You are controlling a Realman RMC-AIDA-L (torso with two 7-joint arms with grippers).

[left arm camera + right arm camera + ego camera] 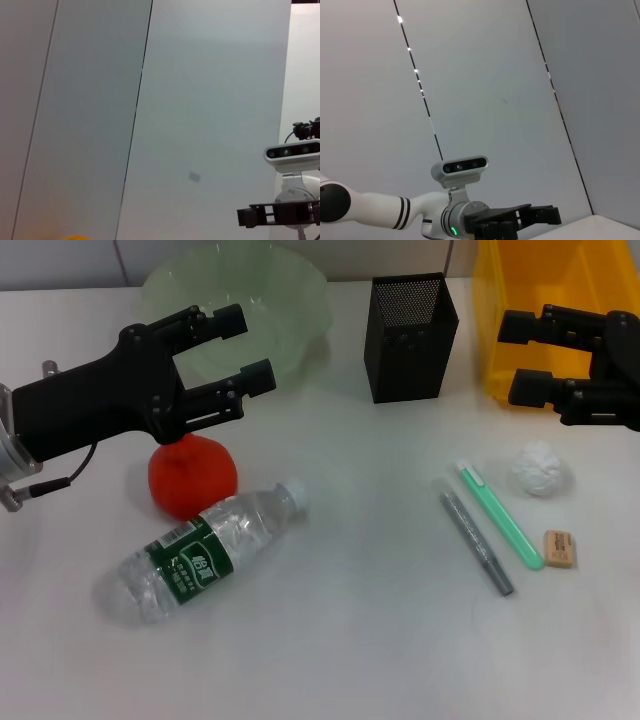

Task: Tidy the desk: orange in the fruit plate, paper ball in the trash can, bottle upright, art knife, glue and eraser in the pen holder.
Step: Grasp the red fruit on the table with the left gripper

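The orange (192,478) rests on the table at the left. My left gripper (245,348) hovers open high above the table, fingers pointing toward the pale green fruit plate (300,285). The bottle (205,552) lies on its side in front of the orange. My right gripper (518,360) is open at the far right, in front of the yellow trash can (540,275). Below it sit the paper ball (541,469) and the eraser (560,548). A slim green stick (500,515) and a grey one (477,543) lie side by side; which is art knife or glue I cannot tell. The pen holder (412,335) stands at the back centre.
Both wrist views face a pale panelled wall. The left wrist view shows the right arm's black gripper (275,215) far off, and the right wrist view shows the left arm's gripper (520,217). Bare white tabletop (350,640) spreads across the front middle.
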